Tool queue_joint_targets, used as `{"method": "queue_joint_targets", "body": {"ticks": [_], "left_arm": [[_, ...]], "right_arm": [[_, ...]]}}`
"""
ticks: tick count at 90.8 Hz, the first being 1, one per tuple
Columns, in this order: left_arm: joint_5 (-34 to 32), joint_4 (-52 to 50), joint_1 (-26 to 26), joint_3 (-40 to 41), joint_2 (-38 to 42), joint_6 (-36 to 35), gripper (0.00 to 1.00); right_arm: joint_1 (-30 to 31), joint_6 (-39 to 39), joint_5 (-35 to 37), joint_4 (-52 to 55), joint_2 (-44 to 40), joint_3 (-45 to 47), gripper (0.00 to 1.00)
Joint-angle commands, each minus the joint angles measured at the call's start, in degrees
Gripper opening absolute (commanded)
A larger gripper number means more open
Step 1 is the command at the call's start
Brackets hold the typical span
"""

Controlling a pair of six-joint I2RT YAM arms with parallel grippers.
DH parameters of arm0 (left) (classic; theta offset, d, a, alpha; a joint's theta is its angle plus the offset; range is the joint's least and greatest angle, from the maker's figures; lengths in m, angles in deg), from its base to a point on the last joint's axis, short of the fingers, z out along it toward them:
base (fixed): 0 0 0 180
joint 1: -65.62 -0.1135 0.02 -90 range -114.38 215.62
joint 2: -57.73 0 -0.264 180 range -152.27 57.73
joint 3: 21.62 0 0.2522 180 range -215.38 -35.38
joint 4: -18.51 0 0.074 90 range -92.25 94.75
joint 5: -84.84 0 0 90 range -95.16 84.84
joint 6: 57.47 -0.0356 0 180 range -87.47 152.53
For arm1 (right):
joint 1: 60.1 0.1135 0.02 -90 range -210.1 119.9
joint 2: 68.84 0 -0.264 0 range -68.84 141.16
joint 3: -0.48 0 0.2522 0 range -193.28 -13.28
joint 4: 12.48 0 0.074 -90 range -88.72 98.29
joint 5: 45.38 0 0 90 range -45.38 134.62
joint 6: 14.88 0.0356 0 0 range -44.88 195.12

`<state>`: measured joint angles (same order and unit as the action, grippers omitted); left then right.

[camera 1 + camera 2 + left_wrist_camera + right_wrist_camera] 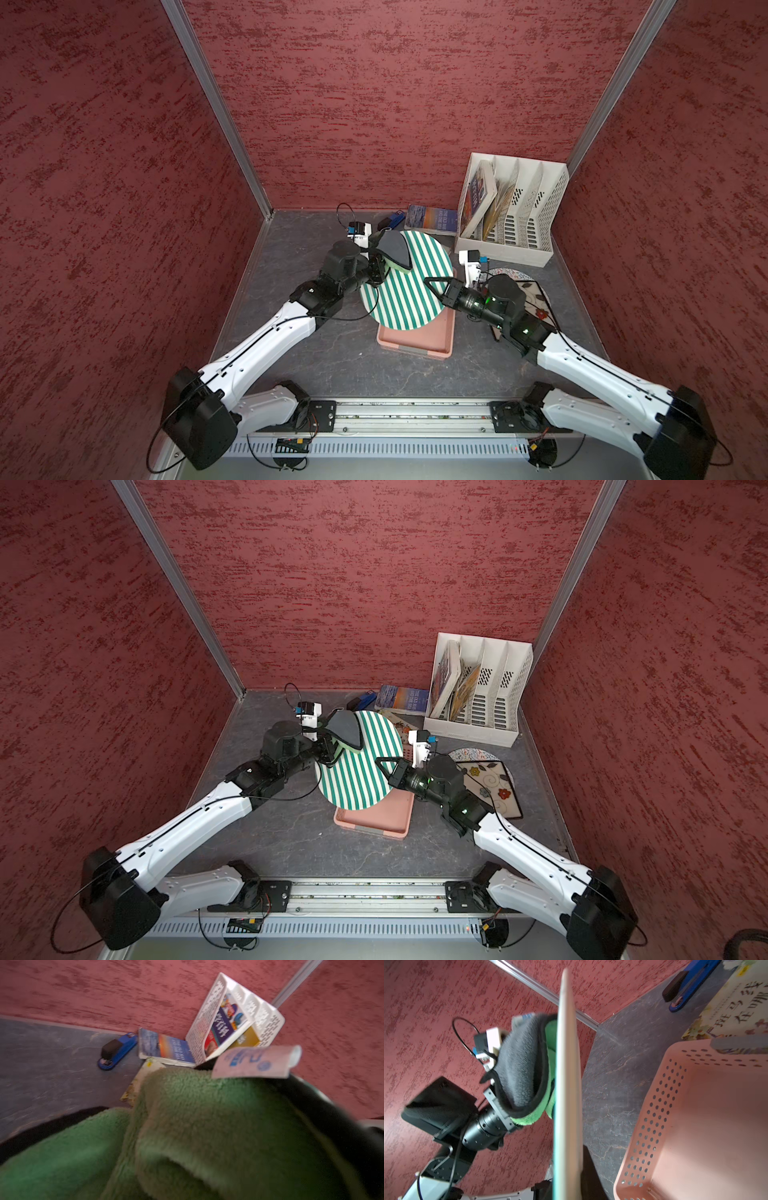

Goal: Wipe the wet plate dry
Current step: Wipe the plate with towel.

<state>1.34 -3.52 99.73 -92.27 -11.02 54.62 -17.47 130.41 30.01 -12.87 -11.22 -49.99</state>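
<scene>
DRYING IN PROGRESS: the right fingers point(428, 281) are clenched on the rim of the green-and-white striped round plate point(405, 291). They hold it tilted up on edge over the pink perforated plastic basket point(411, 351), prob. so drips land in the basket, not on the dark grey bench point(324, 365), & so the striped face is open to the other arm. The left fingers point(375, 268) are clamped on a folded green-and-grey microfibre cloth point(395, 249) & set it against that face near the far rim. In the right wrist view, cloth touches plate, seen edge-on. White slotted file rack point(552, 195) & blue stapler point(118, 1049) sit at the back, apart from the work.
</scene>
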Motion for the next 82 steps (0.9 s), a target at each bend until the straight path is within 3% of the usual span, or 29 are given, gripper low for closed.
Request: {"method": "queue_joint_targets", "body": {"ticks": [1,6,16,23,31,37,46,54,61,71,82], "left_arm": [[23.4,-2.4,3.9,-3.8,-5.0,-8.8,0.00],[26.1,-2.9,6.5,-4.1,-6.3,-10.1,0.00],[24.6,-1.0,7.6,1.9,-5.5,-8.5,0.00],[22.5,2.4,5.6,8.7,-3.3,-4.5,0.00],[19.2,4.1,0.2,14.5,-1.0,2.2,0.00],[15.8,1.8,-3.7,14.6,0.0,4.3,0.00],[12.4,-2.1,-6.6,9.2,0.1,3.2,0.00],[14.8,-1.6,-5.4,3.0,-2.1,1.5,0.00],[18.6,-0.1,-0.9,-1.4,-5.7,-0.4,0.00],[20.6,3.1,5.0,-1.5,-9.6,-0.6,0.00],[23.1,13.7,2.8,8.6,-6.5,5.9,0.00]], "right_arm": [[2.7,-1.1,-9.3,-21.0,-0.4,-0.7,0.00],[1.4,-1.4,-7.7,-20.3,-0.7,-2.1,0.00],[-4.6,0.9,-7.3,-20.6,-2.7,-6.1,0.00],[-9.0,2.6,-7.2,-20.3,-5.1,-8.7,0.00],[-9.6,2.3,-9.5,-20.1,-6.8,-11.0,0.00],[-8.3,2.7,-12.5,-22.2,-6.6,-10.9,0.00],[-1.3,-0.3,-12.6,-22.9,-5.7,-7.8,0.00],[4.8,-1.8,-8.7,-26.7,-2.6,-2.8,0.00],[6.0,1.6,-8.2,-36.7,2.8,0.4,0.00],[1.6,3.6,-7.8,-36.6,3.0,-1.3,0.00],[-8.3,5.0,-6.4,-29.8,-2.9,-4.0,0.00]]}}
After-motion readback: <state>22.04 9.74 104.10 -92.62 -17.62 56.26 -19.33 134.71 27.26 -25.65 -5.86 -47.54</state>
